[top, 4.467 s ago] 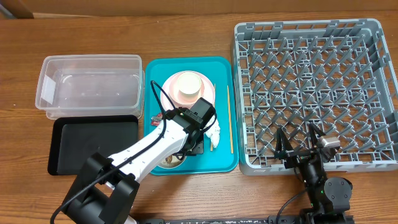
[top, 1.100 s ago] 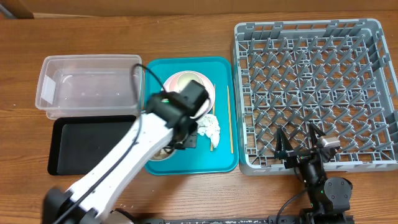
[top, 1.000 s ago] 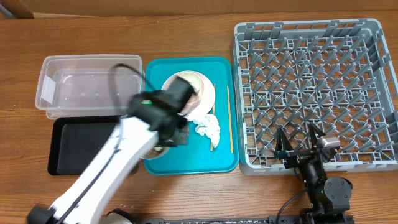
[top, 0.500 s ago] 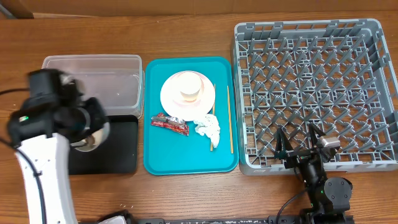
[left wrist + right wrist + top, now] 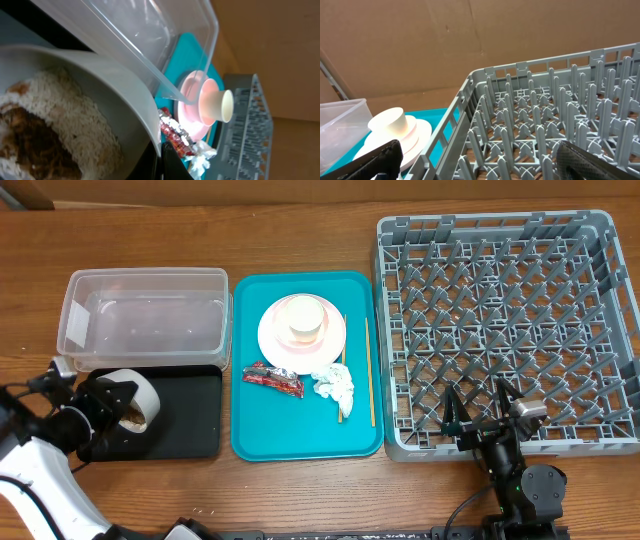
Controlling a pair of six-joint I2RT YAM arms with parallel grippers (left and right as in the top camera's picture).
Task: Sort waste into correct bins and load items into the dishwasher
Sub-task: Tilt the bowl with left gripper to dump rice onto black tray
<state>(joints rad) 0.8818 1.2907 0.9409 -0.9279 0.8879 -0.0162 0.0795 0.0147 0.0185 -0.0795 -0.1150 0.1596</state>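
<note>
My left gripper [image 5: 116, 412] is shut on the rim of the small grey-white bowl [image 5: 136, 389], held tipped on its side over the black tray [image 5: 185, 420]. In the left wrist view the bowl [image 5: 107, 95] holds white rice with brown scraps [image 5: 55, 135], and my fingers [image 5: 167, 161] pinch its edge. The clear tub [image 5: 145, 315] stands behind. On the teal tray [image 5: 300, 435] lie the pink plate [image 5: 275, 340] bearing a pinkish bowl and white cup [image 5: 303, 328], a red wrapper [image 5: 272, 378], a napkin [image 5: 333, 385] and chopsticks [image 5: 368, 375]. My right gripper [image 5: 482, 416] is open at the dish rack's [image 5: 510, 310] near edge.
The wooden table [image 5: 300, 230] runs behind everything. The right wrist view looks across the rack's upright pegs [image 5: 545, 125] toward the cup [image 5: 390, 122], with a cardboard wall behind.
My left arm has swung left off the teal tray with the small bowl, up over the black tray, and the bowl now is tipped. The right arm has not moved.
</note>
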